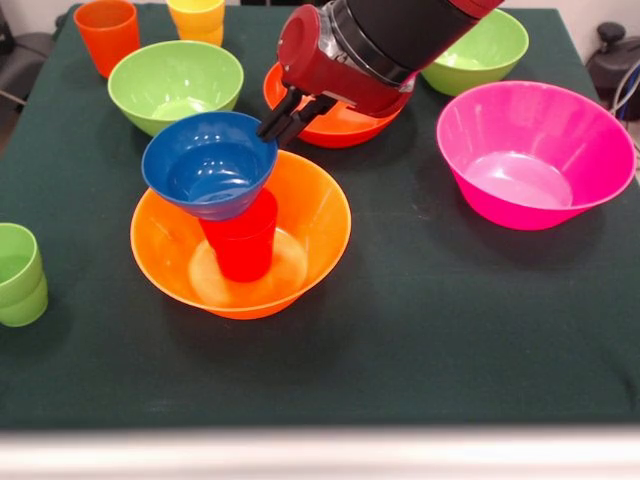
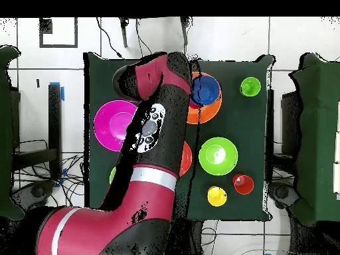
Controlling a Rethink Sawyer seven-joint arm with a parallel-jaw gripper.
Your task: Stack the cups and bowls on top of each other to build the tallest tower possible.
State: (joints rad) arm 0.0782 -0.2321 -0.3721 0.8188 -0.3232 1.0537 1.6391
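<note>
**Blue bowl held tilted above the red cup**

I see the red cup (image 1: pixel 241 243) standing inside the big orange bowl (image 1: pixel 310 215), and my gripper holds the blue bowl (image 1: pixel 210 163) tilted above it. My gripper (image 1: pixel 283 118) hangs at the blue bowl's rim; its black fingers (image 1: pixel 272 117) are closed on it. One green cup stands near the table (image 1: pixel 450 330) edge, well apart from the stack. One green bowl (image 1: pixel 176 83), an orange cup (image 1: pixel 106 33) and a yellow cup (image 1: pixel 197 18) stand behind. I see the pink bowl (image 1: pixel 534 152) off to the side, a red-orange bowl (image 1: pixel 340 122) under the arm (image 1: pixel 395 35), and a second green bowl (image 1: pixel 480 50) beyond.
</note>
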